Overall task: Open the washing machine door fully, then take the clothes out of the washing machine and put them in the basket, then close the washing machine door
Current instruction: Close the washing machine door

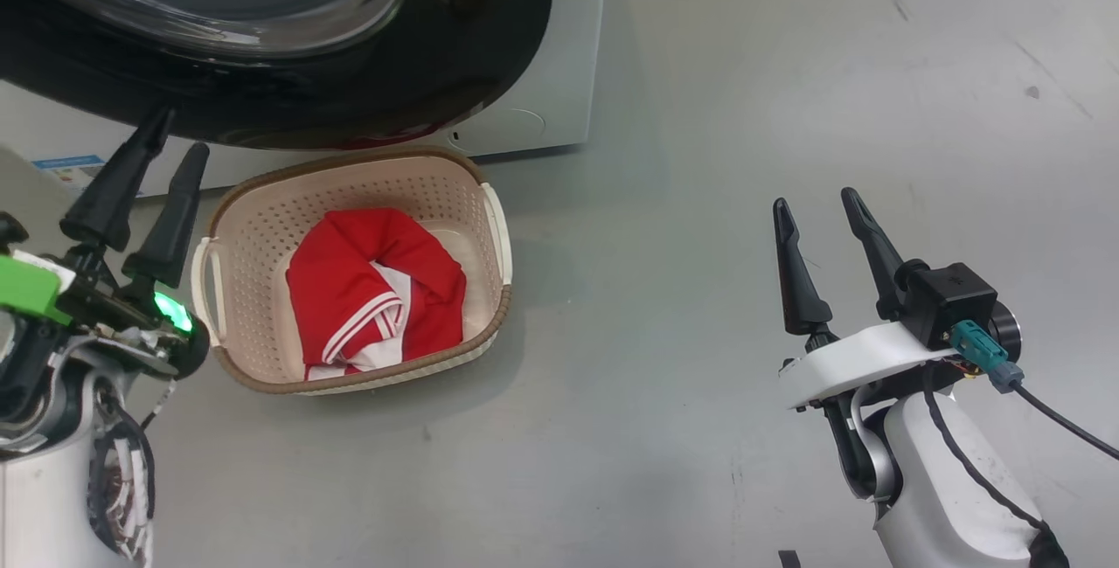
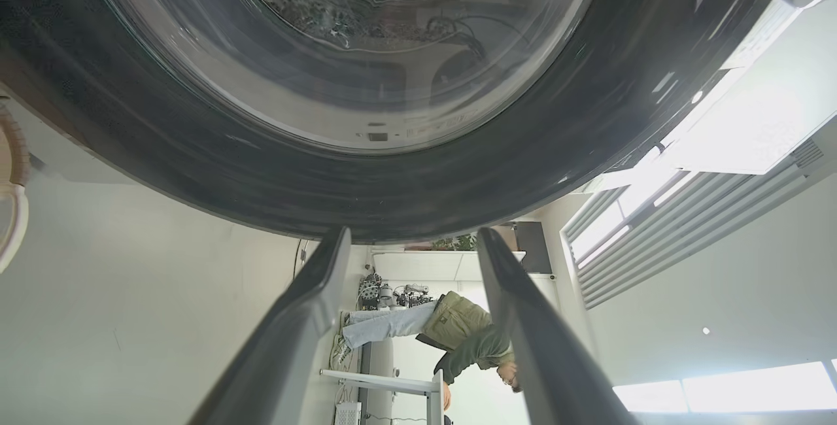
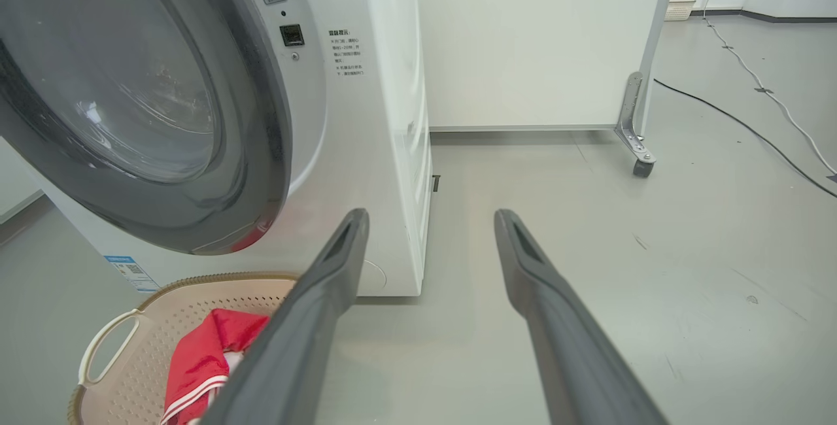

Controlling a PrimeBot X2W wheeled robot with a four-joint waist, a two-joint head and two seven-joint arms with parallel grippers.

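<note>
The left gripper (image 1: 181, 131), fingers wide and empty, sits by the washing machine door (image 1: 489, 44). The clothes (image 1: 367, 280) lie in the basket (image 1: 350, 162). The right gripper (image 1: 814, 199) is wide too. I'd push the door flat, slowly, until it shuts.

Bright, even indoor light with soft shadows and glare on the gloss.

Overhead light puts a pale sheen on the smooth grey floor (image 1: 699, 201) and casts a faint, soft-edged shadow to the right of and below the cream-white perforated plastic basket (image 1: 253, 227). The large round glossy black washing machine door (image 1: 489, 44) carries streaky highlights across its bulging glass. In the left wrist view the window strips (image 2: 719, 392) burn out to white, and the door's rim bows with wide-angle stretch. The long dark fingers (image 2: 294, 346) of the left gripper (image 2: 413, 235) and the fingers (image 3: 552, 320) of the right gripper (image 3: 431, 216) look soft and out of focus.
</note>
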